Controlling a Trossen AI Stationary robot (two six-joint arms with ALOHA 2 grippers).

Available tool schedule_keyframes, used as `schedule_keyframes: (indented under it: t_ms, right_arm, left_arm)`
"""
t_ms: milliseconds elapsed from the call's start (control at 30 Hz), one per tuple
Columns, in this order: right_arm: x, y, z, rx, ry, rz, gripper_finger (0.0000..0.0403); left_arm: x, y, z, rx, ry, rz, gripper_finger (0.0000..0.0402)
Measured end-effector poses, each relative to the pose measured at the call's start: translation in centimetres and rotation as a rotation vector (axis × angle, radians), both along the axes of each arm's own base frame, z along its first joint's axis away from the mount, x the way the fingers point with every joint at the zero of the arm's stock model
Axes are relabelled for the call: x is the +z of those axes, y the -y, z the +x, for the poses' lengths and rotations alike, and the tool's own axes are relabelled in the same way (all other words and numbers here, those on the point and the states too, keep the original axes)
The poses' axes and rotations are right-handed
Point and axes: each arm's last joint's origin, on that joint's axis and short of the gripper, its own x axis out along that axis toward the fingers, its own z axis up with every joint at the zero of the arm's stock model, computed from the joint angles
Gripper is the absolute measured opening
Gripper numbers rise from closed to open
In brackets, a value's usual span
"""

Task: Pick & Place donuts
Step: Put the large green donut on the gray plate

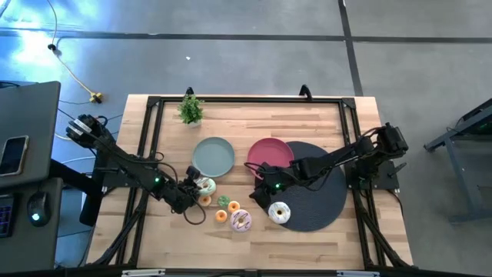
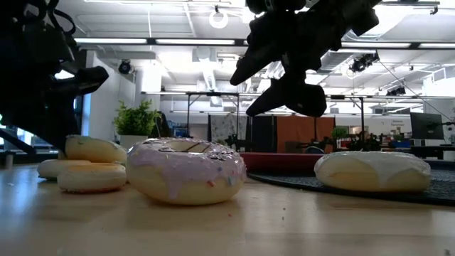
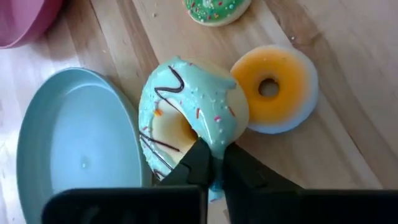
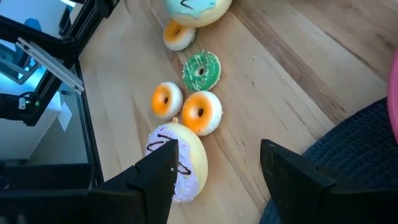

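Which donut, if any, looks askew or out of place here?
The pale green donut is tipped up on edge beside the grey-green plate, pinched through its hole by the left gripper. The white donut lies apart on the black mat.

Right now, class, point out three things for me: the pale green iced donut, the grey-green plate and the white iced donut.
pale green iced donut (image 3: 199,102), left wrist view, on its icing beside the hole.
grey-green plate (image 1: 213,156), high view, on its bare centre.
white iced donut (image 1: 279,213), high view, on its iced ring.

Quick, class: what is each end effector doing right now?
Left end effector: shut on the pale green donut.
Right end effector: open, holding nothing.
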Motion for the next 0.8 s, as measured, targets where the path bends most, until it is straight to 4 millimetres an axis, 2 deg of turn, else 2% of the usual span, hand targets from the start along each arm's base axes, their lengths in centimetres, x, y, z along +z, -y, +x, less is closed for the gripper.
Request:
schedule_keyframes:
  t_ms: [100,233,333,433,533,667,800]
  right_arm:
    - [0.3,0.1,-0.1,-0.020,0.011,-0.014,0.0216]
    - [1.6,0.3,-0.4,-0.064,0.058,-0.048,0.0216]
    - [2.6,0.5,-0.8,-0.078,0.086,-0.075,0.0216]
    - [3.4,0.7,-1.1,-0.097,0.105,-0.100,0.0216]
    - [3.5,0.8,-1.3,-0.100,0.098,-0.120,0.0216]
    - [3.4,0.8,-1.4,-0.095,0.083,-0.120,0.0216]
    - [3.3,0.6,-1.5,-0.094,0.070,-0.123,0.0216]
  left_arm:
    - [1.4,0.2,0.4,0.008,0.004,0.025,0.0014]
    - [5.3,0.3,1.0,0.006,0.007,0.166,0.0007]
    - [7.4,-0.8,1.1,0.068,-0.024,0.296,0.0004]
    - [7.0,-3.4,1.4,0.174,-0.117,0.339,0.0003]
    - [6.1,-6.2,2.7,0.258,-0.122,0.298,0.0002]
    - [5.4,-9.1,5.1,0.174,0.011,0.189,0.0002]
    - [5.1,-11.8,5.2,0.238,-0.020,0.217,0.0001]
